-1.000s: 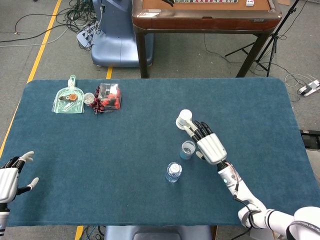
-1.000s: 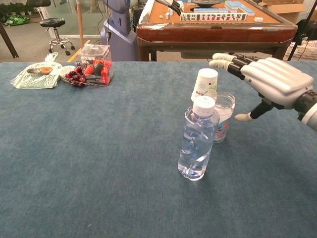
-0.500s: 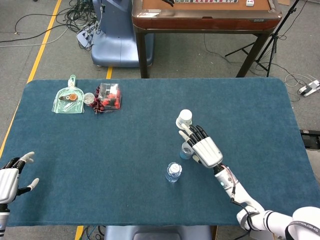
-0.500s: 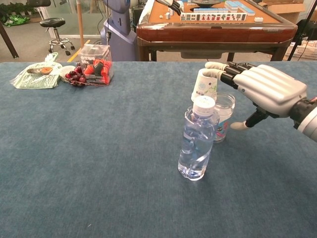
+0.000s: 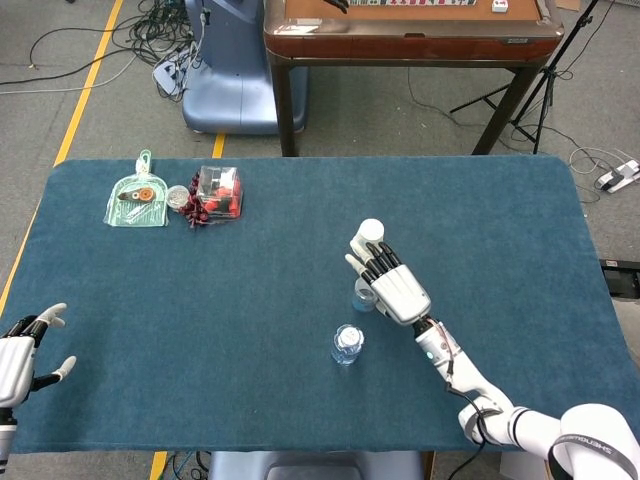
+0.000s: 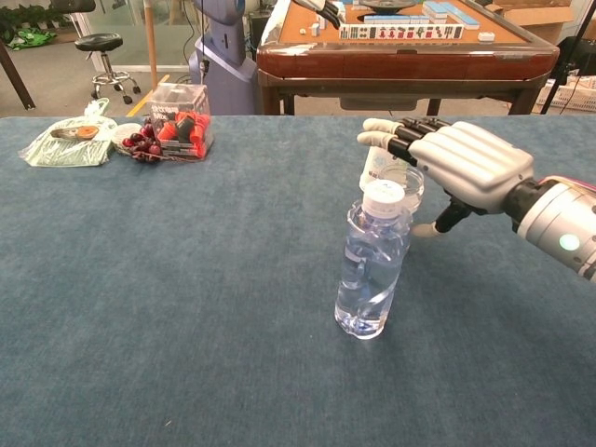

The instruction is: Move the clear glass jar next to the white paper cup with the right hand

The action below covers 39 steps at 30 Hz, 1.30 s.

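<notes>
The clear glass jar [image 5: 364,296] stands near the table's middle, just in front of the white paper cup [image 5: 371,232]. My right hand [image 5: 391,283] hovers over the jar with fingers stretched out toward the cup, hiding most of it. In the chest view the right hand [image 6: 458,164] lies flat above the jar [image 6: 407,188], its thumb hanging down by the jar's right side, nothing gripped. The cup [image 6: 376,165] peeks out behind the fingers. My left hand [image 5: 20,351] hovers open at the table's front left edge.
A clear water bottle [image 5: 347,343] stands just in front of the jar, upright [image 6: 372,265]. At the back left lie a green pouch [image 5: 137,201], a small round lid [image 5: 177,196] and a clear box of red items [image 5: 217,190]. A wooden table [image 5: 410,40] stands beyond.
My right hand has slid left and forward, from beside the jar to over it, with its fingers now reaching in front of the cup. The jar has shifted left; cup, bottle and left hand have stayed put.
</notes>
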### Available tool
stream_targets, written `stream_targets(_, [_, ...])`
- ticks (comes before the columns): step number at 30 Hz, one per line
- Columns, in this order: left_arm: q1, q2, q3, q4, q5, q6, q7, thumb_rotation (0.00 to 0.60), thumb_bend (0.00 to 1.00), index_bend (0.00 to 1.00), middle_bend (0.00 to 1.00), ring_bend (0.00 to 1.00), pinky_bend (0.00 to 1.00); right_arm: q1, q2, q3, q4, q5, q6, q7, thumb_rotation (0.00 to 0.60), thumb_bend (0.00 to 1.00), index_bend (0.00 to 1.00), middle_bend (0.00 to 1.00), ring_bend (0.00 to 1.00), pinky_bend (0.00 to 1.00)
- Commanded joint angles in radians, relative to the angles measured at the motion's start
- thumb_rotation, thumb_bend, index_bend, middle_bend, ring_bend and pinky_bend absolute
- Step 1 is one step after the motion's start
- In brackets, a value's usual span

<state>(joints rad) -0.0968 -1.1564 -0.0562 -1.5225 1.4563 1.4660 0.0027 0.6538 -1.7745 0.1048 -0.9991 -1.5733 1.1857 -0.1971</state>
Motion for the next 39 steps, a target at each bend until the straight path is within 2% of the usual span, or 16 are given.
stream_targets(1, [0.001,0.001,0.000,-0.001,0.001,0.002,-0.001,0.600,0.23,0.19,0.36,0.27,0.42,0.014,-0.016,0.008,0.022,0.007,-0.014,0.011,0.600,0.00,0.00,0.00,0.00,0.11])
stream_targets(4, [0.001,0.001,0.000,0.000,0.000,0.001,-0.003,0.600,0.23,0.19,0.36,0.27,0.42,0.021,-0.019,0.008,0.025,0.008,-0.018,0.013,0.600,0.00,0.00,0.00,0.00,0.11])
stream_targets(8, [-0.001,0.008,0.006,0.004,0.010,-0.005,-0.019,0.600,0.23,0.19,0.36,0.27,0.42,0.001,0.015,-0.008,-0.036,-0.001,0.005,-0.022,0.600,0.00,0.00,0.00,0.00,0.11])
stream_targets(16, [-0.004,0.016,0.012,-0.002,0.021,-0.009,-0.021,0.600,0.23,0.19,0.36,0.27,0.43,-0.092,0.221,-0.036,-0.360,0.010,0.086,-0.222,0.600,0.00,0.00,0.00,0.00,0.11])
stream_targets(24, [-0.003,0.040,0.037,-0.010,0.106,0.027,-0.067,0.600,0.23,0.19,0.36,0.27,0.43,-0.245,0.467,-0.074,-0.631,0.136,0.159,-0.396,0.600,0.00,0.00,0.00,0.00,0.11])
stream_targets(31, [0.005,0.043,0.044,-0.013,0.144,0.066,-0.075,0.600,0.23,0.22,0.36,0.26,0.43,-0.369,0.591,-0.106,-0.700,0.205,0.235,-0.304,0.600,0.00,0.01,0.00,0.00,0.11])
stream_targets(39, [0.009,0.030,0.037,-0.013,0.132,0.076,-0.029,0.600,0.23,0.23,0.36,0.25,0.43,-0.509,0.646,-0.130,-0.691,0.204,0.366,-0.160,0.600,0.00,0.12,0.05,0.00,0.11])
